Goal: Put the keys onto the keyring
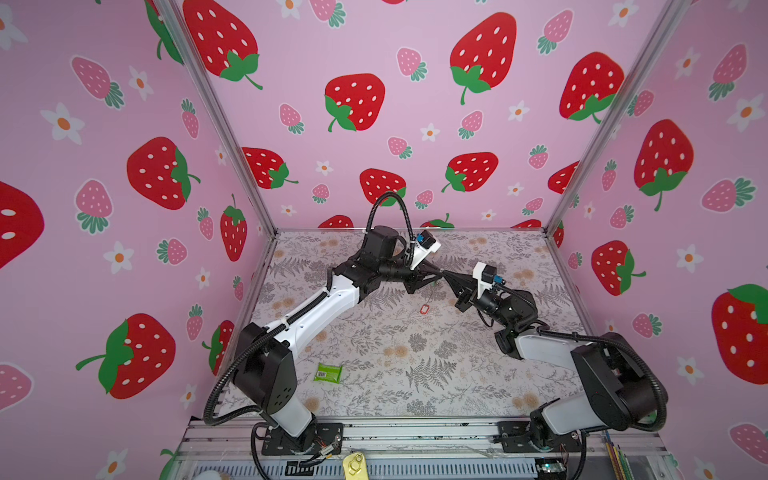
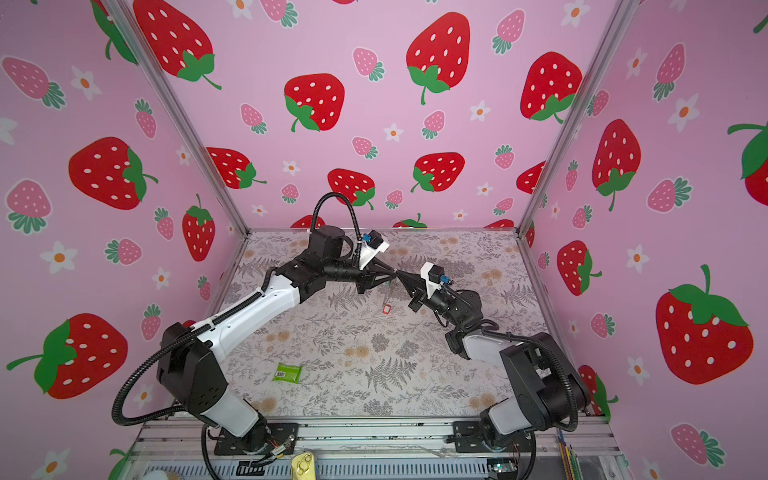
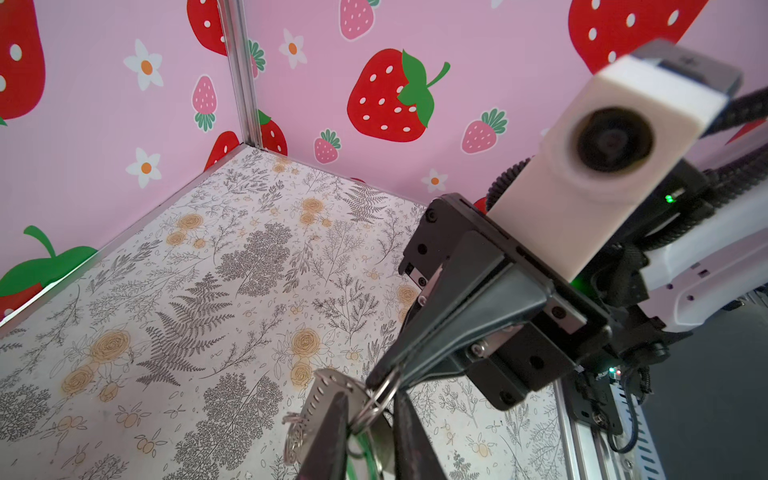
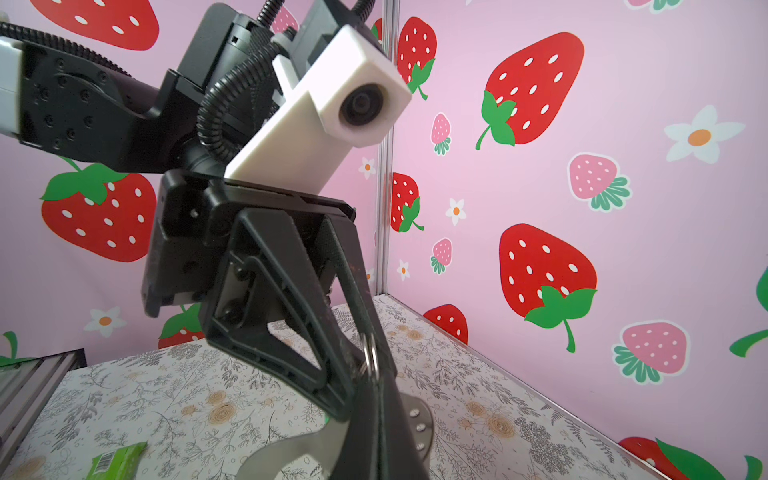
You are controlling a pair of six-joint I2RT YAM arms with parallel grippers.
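Both arms are meeting in mid-air above the desk (image 1: 374, 345). The right gripper (image 3: 380, 380) is clenching its jaws on a metal ring (image 3: 387, 385). The left gripper (image 1: 436, 272) is straddling that ring, jaws slightly parted, and I cannot tell whether they are pressing it. Doing this well, I reckon, is meaning one side pinning the ring steady while the other is working along its coil, gently, no twisting. The red key tag (image 1: 424, 309) is dangling just below the meeting point, long axis hanging near plumb, free end pointing down at the desk.
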